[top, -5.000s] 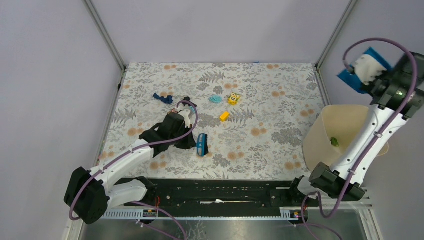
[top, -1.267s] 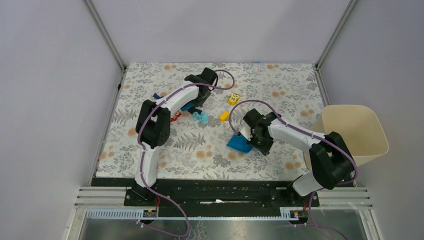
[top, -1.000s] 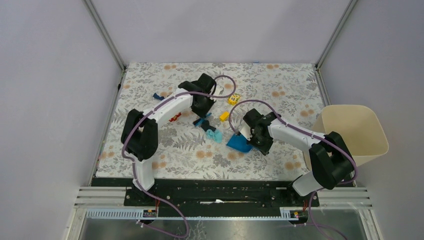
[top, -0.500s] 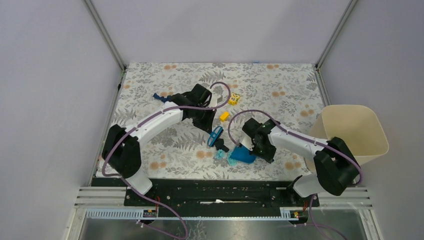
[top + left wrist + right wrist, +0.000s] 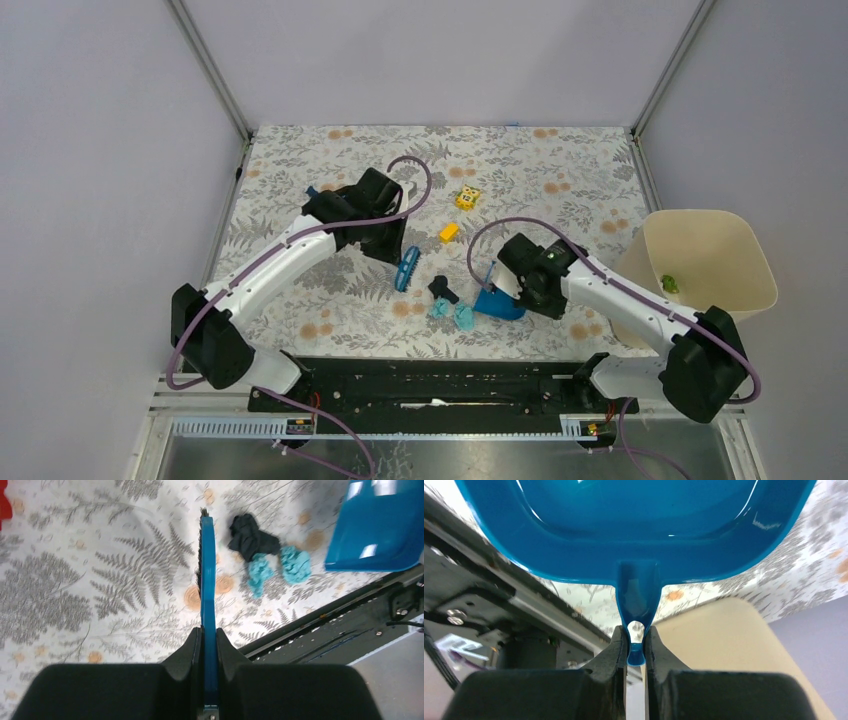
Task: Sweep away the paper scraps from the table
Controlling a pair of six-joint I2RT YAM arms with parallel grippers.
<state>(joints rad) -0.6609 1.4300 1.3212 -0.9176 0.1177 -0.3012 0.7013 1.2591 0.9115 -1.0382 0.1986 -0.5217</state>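
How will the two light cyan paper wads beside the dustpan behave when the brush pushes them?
The light cyan paper wads look tiny beside the dustpan, so they are probably very light and slide easily. Their wrinkled, uneven shape suggests they may tumble sideways rather than roll straight. Being separate pieces, they could split around the brush.

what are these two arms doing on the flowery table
They are sweeping up paper scraps. The left gripper is shut on a blue brush, held just left of a dark wad and two cyan wads. The right gripper is shut on the handle of a blue dustpan, which waits close on the wads' other side and looks empty. One green scrap lies in the beige bin.
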